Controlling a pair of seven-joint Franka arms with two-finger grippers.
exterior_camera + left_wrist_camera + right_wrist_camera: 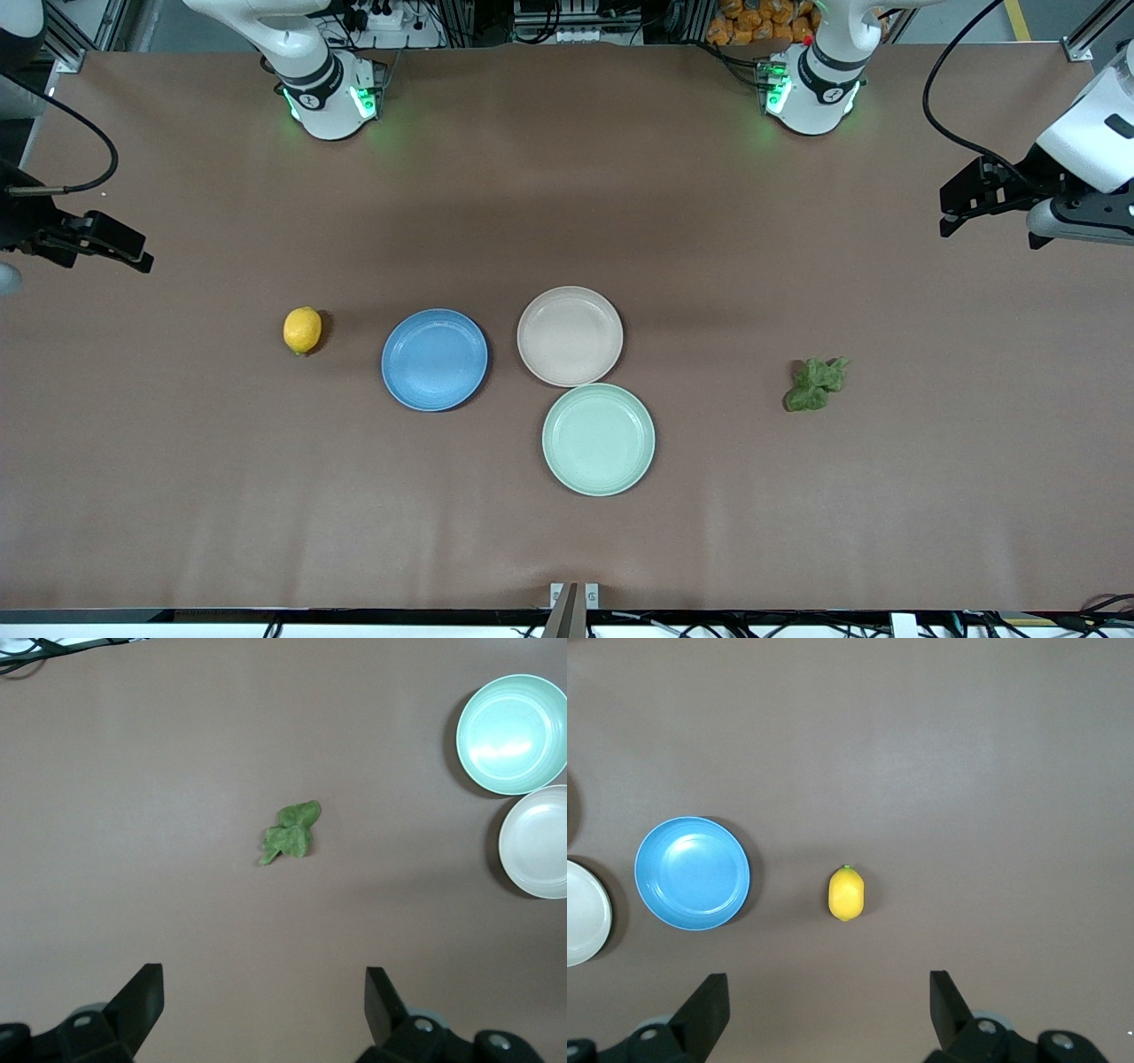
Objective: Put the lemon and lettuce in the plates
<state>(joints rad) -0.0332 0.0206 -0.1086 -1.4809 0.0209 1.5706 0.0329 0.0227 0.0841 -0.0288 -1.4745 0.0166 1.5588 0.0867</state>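
Front and wrist views show left gripper [257, 1014] and right gripper [824, 1014] spread wide, seemingly empty.

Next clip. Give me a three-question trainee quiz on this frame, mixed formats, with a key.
1. True or false: the lemon already lies in the blue plate.
2. Which plate is nearest the front camera? A blue, B beige-pink, C mint-green
3. Fill in: the lettuce lies toward the ____ arm's end of the table.

Key: 1 false, all three plates are bare; 2 C; 3 left. The left tool and right tool are both open, over bare table.
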